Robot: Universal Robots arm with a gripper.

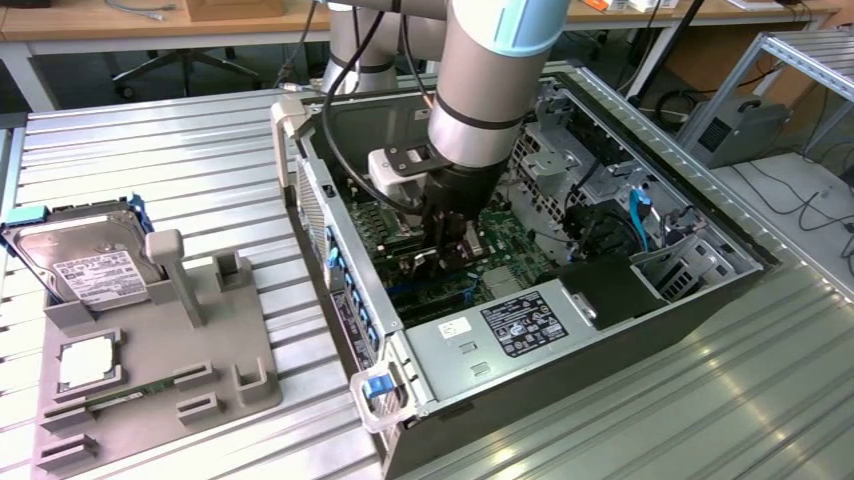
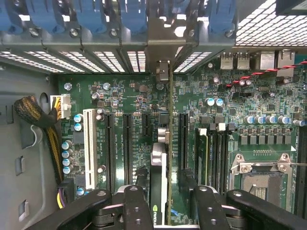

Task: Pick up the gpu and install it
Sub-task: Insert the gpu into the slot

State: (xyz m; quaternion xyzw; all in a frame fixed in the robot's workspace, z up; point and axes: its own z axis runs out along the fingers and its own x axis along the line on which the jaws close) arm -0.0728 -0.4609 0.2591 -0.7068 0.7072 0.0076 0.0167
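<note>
The gpu [image 2: 159,163] stands on edge in a slot of the green motherboard [image 2: 120,96], seen from above as a thin dark strip. Its metal end bracket [image 2: 163,45] reaches up to the case's rear slot openings. My gripper [image 2: 165,203] straddles the card, one black finger [image 2: 136,201] on each side, with a narrow gap showing between each finger and the card. The jaws stand open and hold nothing. In the exterior view the gripper [image 1: 447,250] is deep inside the open computer case [image 1: 441,350], over the motherboard.
Blue card latches [image 2: 134,14] line the case's rear wall. An empty CPU socket [image 2: 261,177] and memory slots lie beside the card. Outside the case, a grey holder [image 1: 160,380] carries a silver hard drive [image 1: 87,265] and a memory stick [image 1: 134,390].
</note>
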